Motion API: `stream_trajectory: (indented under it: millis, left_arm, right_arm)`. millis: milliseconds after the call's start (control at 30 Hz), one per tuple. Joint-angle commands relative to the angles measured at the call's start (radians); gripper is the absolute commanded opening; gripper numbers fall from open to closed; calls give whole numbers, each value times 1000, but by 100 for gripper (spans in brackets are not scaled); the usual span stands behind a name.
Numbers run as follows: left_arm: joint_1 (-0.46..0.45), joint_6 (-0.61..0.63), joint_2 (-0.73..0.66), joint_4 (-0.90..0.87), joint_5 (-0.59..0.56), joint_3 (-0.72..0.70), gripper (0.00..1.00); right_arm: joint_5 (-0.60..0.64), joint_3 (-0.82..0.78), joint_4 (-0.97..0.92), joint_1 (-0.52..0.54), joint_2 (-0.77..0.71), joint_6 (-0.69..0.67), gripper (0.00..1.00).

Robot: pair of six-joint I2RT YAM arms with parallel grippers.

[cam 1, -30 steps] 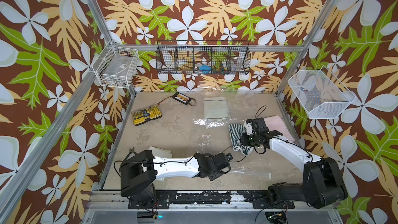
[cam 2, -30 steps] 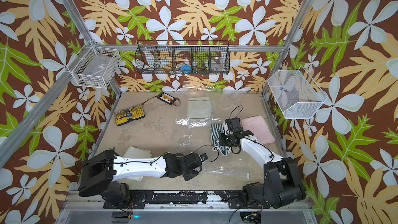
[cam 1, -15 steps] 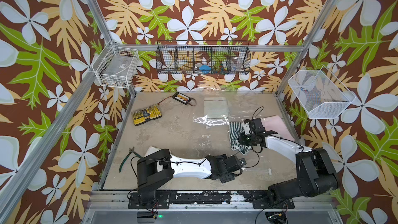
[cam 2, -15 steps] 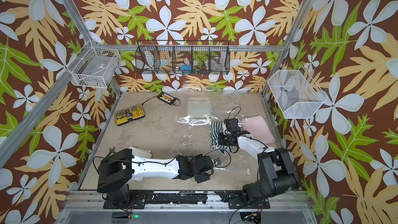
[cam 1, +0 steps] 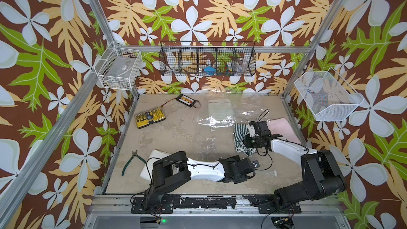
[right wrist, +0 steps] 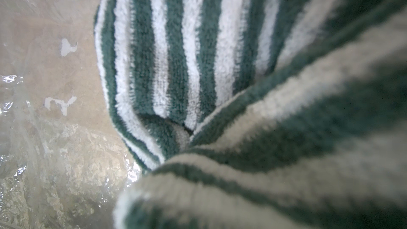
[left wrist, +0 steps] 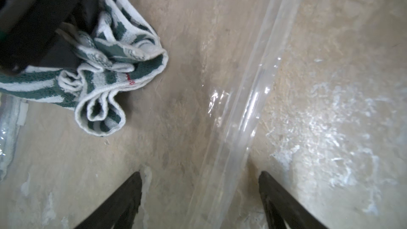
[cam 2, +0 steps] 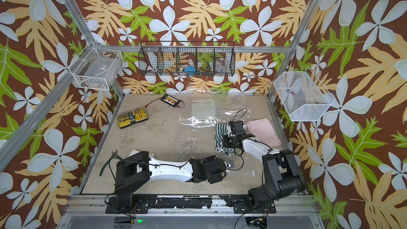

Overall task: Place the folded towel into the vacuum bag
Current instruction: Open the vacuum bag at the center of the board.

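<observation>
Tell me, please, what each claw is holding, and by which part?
The right claw pinches the striped towel by a gathered bunch of folds. The left claw is open astride the bag's zip strip, holding nothing.

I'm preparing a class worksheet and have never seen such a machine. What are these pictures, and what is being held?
Two robot arms work at a table. Two pictures look down from overhead, nearly identical; two come from cameras on the arms' wrists. The right hand is closed on a green-and-white striped towel, beside the clear crinkly vacuum bag. The left hand is open and empty, fingers either side of the bag's zip strip. A pink towel, a yellow bit case and green-handled pliers also lie there.
</observation>
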Motion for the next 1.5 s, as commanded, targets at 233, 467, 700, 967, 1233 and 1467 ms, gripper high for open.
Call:
stream_trajectory:
  millis: [233,467,700,967,1233,1467]
  left_arm:
    - [1,64,17,87,-156,9,80]
    - [3,62,-23,98,-71,-31,83]
    - [1,36,0,77,55,18,86]
    - [-2,54,56,70,10,46,86]
    - [15,54,58,82,-48,58,84]
    - [39,64,55,81,-77,55,79]
  right_arm:
    - [33,-16,-106,0,15,0,6]
    - [34,-16,-106,0,18,0,6]
    - [35,-14,-104,0,24,1,6]
    - [37,-12,-104,0,33,-2,6]
    - [40,-15,-106,0,35,-1,6]
    - [46,-15,-107,0,38,-2,6]
